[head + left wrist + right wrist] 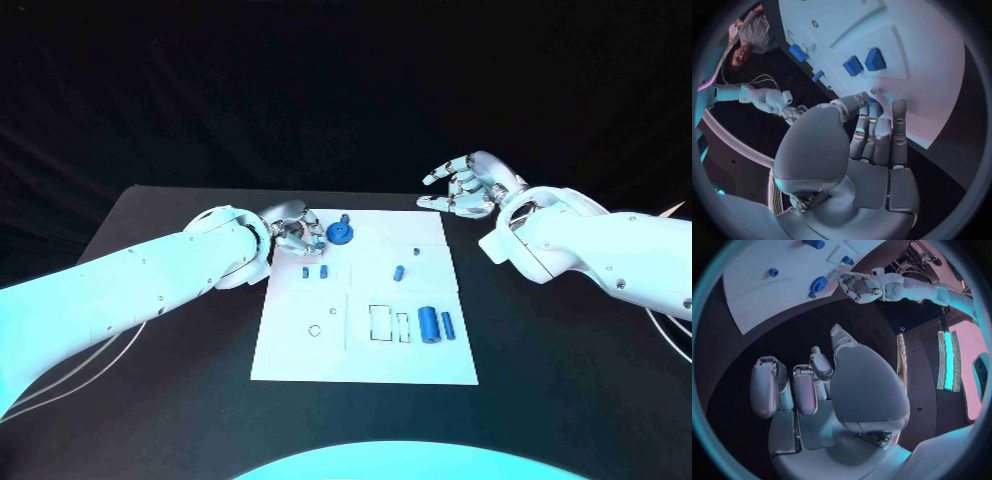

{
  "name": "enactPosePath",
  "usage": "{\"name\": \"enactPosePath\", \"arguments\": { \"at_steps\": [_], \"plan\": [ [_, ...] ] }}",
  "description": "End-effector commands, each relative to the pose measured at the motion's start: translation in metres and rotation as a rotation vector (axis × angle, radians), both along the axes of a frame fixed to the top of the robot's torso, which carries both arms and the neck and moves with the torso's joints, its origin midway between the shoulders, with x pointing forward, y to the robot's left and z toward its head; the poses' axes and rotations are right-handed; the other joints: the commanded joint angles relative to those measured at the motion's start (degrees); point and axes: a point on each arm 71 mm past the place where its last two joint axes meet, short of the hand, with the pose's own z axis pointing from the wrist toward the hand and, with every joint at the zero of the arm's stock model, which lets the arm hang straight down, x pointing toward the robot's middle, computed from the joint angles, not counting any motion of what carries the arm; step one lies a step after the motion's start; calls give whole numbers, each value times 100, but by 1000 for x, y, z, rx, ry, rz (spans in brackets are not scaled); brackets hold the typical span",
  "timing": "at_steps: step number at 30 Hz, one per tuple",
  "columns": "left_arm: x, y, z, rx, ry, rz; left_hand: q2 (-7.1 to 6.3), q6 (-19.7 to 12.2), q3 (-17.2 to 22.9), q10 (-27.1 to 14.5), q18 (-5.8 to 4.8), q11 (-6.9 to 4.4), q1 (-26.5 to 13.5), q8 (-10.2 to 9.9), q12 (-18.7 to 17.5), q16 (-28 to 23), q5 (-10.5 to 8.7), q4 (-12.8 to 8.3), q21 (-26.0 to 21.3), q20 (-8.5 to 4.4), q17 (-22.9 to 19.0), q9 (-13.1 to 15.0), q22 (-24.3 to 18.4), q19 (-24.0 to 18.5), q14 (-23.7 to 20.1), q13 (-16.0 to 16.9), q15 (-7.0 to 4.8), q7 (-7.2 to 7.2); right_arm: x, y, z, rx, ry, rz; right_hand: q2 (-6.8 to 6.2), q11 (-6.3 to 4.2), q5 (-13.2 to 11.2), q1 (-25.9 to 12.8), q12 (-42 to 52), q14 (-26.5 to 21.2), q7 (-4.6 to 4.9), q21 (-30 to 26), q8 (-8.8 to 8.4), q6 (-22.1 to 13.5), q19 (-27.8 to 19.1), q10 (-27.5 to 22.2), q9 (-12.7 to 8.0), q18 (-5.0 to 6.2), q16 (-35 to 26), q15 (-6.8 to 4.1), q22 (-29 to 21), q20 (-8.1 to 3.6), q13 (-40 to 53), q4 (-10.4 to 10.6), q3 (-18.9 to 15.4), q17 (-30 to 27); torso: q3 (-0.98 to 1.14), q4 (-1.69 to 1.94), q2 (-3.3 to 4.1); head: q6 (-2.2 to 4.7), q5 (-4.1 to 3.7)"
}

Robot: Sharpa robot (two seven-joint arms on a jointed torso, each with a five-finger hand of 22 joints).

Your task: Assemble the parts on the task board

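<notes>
Board (pixel 296 350): white, mid-desk (pixel 577 400). Left hand (pixel 296 232) at its far-left corner beside round part (pixel 340 233), grasp indiscernible. Right hand (pixel 469 185) beyond far-right corner, fingers apart, empty.

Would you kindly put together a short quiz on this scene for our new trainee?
1. True or false: the right hand holds a blue part.
2. Which hand is at the blue round part near the far edge of the task board? A) left hand B) right hand
3. Fill in: the right hand hovers over the black ____, off the board.

Key: 1 false; 2 A; 3 table.
</notes>
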Motion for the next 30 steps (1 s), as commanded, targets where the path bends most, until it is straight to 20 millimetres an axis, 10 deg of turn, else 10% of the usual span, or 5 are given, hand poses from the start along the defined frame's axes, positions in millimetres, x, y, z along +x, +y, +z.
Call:
{"name": "enactPosePath", "arguments": {
  "at_steps": [1,12,30],
  "plan": [
    [-1,1,0,-48,5,6,137,239,-207,-334,26,68,-134,2,172,-18,-67,43,-96,29,-361,185,-51,-224,-347,136,43,-14,0,0,0,-1,-1,2,50,-35,46,-216,-3,368,-27,-65,103,-13,75,-98,45,105,-69,-8,717,-58,-28,44,207,523,0,-1,0,-4,-3],
    [-5,3,-7,-120,5,1,105,206,-255,-1132,25,243,-167,-28,275,-134,-64,78,-332,211,-2057,194,-94,-632,-1997,39,232,-53,0,-1,0,-2,-1,0,47,-36,46,-221,12,370,-28,-68,111,-8,77,-87,47,105,-69,-9,715,-59,-18,44,208,525,-2,-4,6,-5,-16],
    [-7,6,-16,-110,-14,-7,145,290,-346,-1135,27,215,-120,-29,548,371,-65,49,-386,234,-2198,195,-53,-757,-2638,-99,226,-84,0,-1,0,-2,-1,-1,47,-37,46,-227,17,373,-29,-64,116,-7,80,-84,48,103,-65,-9,718,-59,-16,46,207,533,-1,-2,2,-14,-34]
  ]
}}
